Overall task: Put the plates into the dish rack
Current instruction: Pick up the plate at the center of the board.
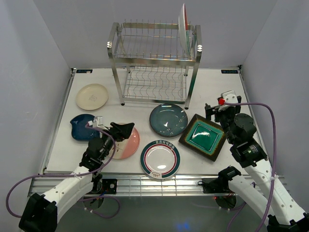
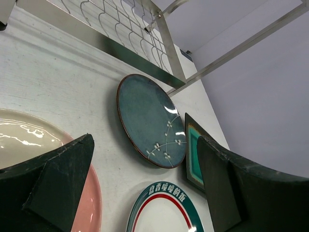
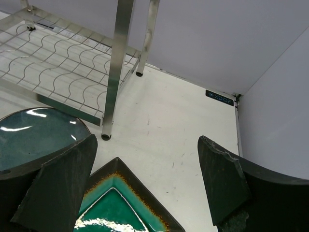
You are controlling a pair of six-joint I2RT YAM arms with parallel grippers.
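Hovering my left pincer (image 1: 121, 129), jaws apart, over the pink plate (image 1: 130, 146) at the counter's (image 1: 207, 92) lower left, I should hook its rim squarely before clamping. My right pincer (image 1: 217, 110) hangs apart near the square plate (image 1: 203, 137); the rack (image 1: 154, 63) stands top centre.

White table (image 1: 212, 92) carries the dish rack (image 1: 153, 67) at upper centre, cream plate (image 1: 92, 96) upper left, dark blue plate (image 1: 79, 126) left, pink-and-cream plate (image 1: 129, 145) lower left, green-red rimmed plate (image 1: 160, 159) bottom centre, dark teal plate (image 1: 168, 120) mid-frame, square green plate (image 1: 203, 137) just right of it.
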